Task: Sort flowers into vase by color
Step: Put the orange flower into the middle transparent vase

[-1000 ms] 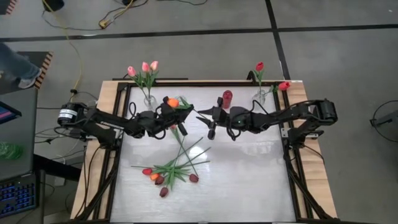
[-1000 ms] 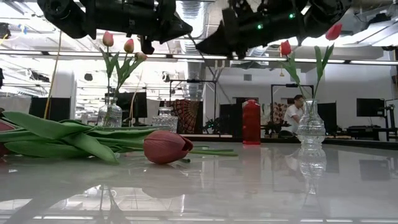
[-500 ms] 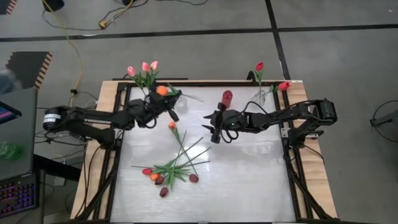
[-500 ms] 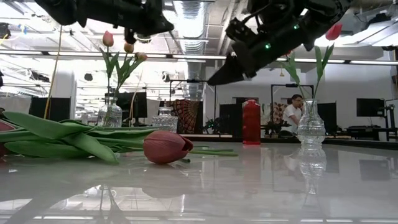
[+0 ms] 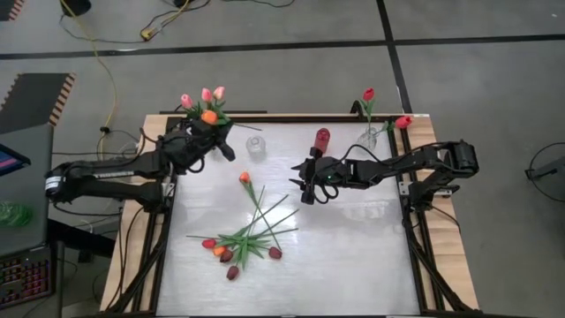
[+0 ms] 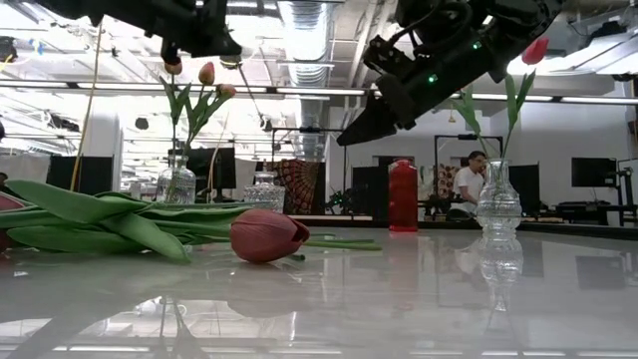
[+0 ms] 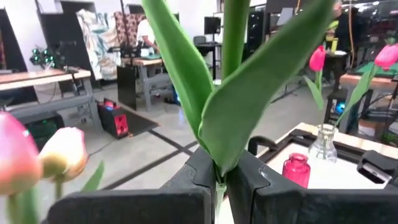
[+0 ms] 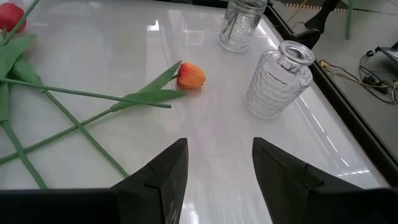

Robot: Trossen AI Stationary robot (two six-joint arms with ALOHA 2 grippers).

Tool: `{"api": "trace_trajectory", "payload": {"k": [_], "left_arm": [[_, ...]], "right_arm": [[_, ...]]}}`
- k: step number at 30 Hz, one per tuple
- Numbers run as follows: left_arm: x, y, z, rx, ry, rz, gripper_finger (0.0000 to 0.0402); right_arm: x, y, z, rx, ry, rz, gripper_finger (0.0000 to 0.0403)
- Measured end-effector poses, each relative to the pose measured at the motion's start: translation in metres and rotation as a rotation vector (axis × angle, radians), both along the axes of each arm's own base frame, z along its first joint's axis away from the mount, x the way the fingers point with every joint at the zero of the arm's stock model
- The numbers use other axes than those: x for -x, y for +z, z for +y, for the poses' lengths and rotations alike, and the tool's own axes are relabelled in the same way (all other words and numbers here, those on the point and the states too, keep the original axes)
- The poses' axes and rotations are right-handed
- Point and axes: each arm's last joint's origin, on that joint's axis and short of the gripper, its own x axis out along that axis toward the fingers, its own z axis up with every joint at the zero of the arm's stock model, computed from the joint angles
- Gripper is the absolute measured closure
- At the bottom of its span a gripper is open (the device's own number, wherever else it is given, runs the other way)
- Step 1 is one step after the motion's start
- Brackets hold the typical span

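Left tool (image 7: 221, 180) clamped on orange tulip (image 5: 208, 117); right tool (image 8: 214, 165) open, empty.

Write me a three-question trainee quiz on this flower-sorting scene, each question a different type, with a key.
1. True or false: the left claw holds an orange tulip near the vase of pink tulips.
2. Multiple choice: the right claw is A) shut on a stem, B) open and empty above the table, C) inside the red vase.
3. Fill in: a single orange tulip lies on the table apart from the ____ of tulips nearer the front edge.

Key: 1 true; 2 B; 3 pile.
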Motion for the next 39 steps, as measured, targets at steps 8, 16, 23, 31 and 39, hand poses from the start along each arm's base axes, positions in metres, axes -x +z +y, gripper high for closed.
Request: {"api": "trace_trajectory", "payload": {"k": [8, 16, 23, 31, 39], "left_arm": [[0.006, -0.006, -0.001, 0.075, 0.003, 0.031, 0.0397], [-0.005, -0.017, 0.003, 0.108, 0.008, 0.079, 0.0397], [-0.012, -0.026, 0.006, 0.123, 0.018, 0.120, 0.0397], [-0.025, -0.041, 0.010, 0.143, 0.030, 0.195, 0.0397], [-0.030, -0.051, 0.013, 0.152, 0.111, 0.232, 0.0343]], "right_arm": [[0.000, 0.000, 0.000, -0.041, -0.023, -0.014, 0.0198], [0.000, 0.000, 0.000, -0.042, -0.024, -0.014, 0.0198], [0.000, 0.000, 0.000, -0.043, -0.024, -0.015, 0.0198], [0.000, 0.000, 0.000, -0.043, -0.024, -0.014, 0.0198], [0.000, 0.000, 0.000, -0.043, -0.024, -0.014, 0.0198]]}}
